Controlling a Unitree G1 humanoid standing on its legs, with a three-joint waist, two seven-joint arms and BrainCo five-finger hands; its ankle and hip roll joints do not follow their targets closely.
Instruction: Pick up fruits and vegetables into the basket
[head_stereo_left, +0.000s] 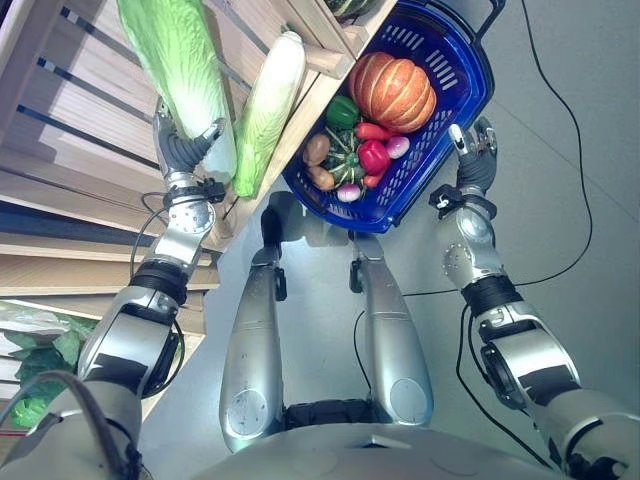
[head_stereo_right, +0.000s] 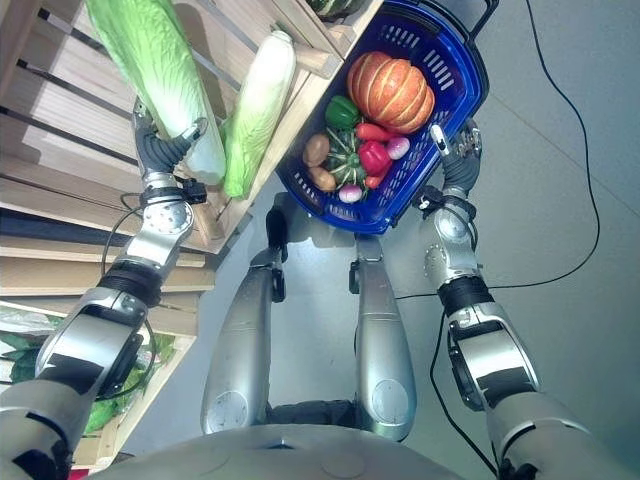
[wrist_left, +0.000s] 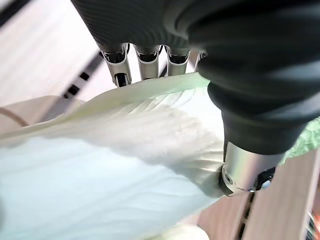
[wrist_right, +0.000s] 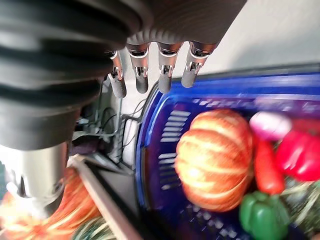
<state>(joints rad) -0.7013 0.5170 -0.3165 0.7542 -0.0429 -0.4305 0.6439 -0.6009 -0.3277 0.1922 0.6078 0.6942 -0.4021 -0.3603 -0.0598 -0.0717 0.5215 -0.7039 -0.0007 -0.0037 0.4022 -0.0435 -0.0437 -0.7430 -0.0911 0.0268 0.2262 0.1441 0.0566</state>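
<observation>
Fingers (wrist_left: 145, 62) of the left hand (head_stereo_left: 185, 148) are curling round a cabbage (head_stereo_left: 185, 70) on the shelf (head_stereo_left: 70, 130), while the right hand (head_stereo_left: 473, 150) is hanging loose-fingered beside the basket (head_stereo_left: 455, 75) holding a pumpkin (head_stereo_left: 392, 90).

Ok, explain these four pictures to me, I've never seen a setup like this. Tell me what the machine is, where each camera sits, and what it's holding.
This is a two-legged humanoid robot with silver arms and fingered hands. The two wide pictures come from a pair of cameras on its head, looking down past its own arms. The two close-ups come from cameras on each wrist, looking along that hand.

Its job is gathering produce. The left hand has its fingers and thumb curled around a pale green napa cabbage on a wooden shelf; the left wrist view shows the leaves between them. A second cabbage lies beside it.

The right hand is by the edge of a blue basket, fingers relaxed, holding nothing. The basket already contains an orange pumpkin, a green pepper, a red pepper and other small vegetables.
</observation>
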